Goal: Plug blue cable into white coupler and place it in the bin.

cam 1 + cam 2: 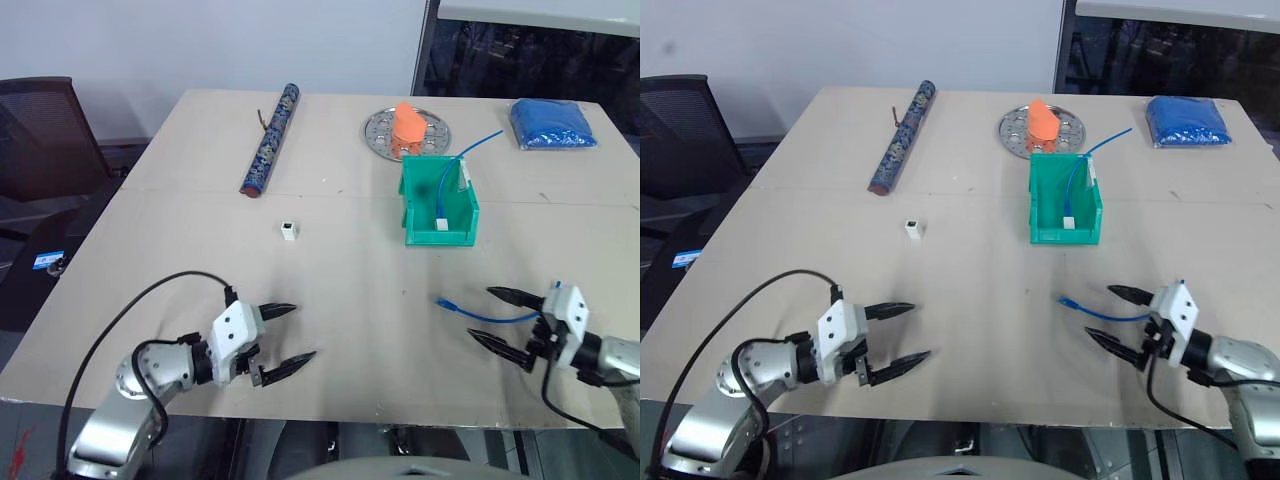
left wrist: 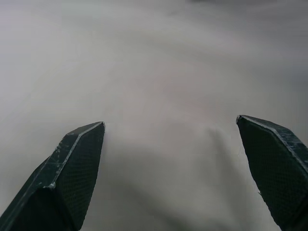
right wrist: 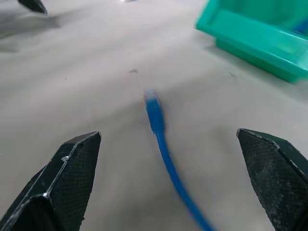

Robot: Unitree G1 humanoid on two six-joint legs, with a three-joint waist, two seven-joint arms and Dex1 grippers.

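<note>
Both jaws spread wide: my right gripper point(image 1: 508, 324) straddles the blue cable point(image 3: 161, 137); my left gripper point(image 1: 289, 336) hangs empty, white coupler point(image 1: 288, 231) well beyond.

Blue cable point(image 3: 161, 139) blurred (plug indistinct).

Left gripper point(image 2: 171, 130): two black fingers point(image 2: 67, 178), wedge-shaped with a fine dimpled texture and scuffed pale edges, standing wide apart with nothing between them. Beyond and beneath them, a pale grey-beige surface, probably the table point(image 2: 159, 72), bare and blurred. A faint darker patch, apparently shadow, lies on it between the fingers.
</note>
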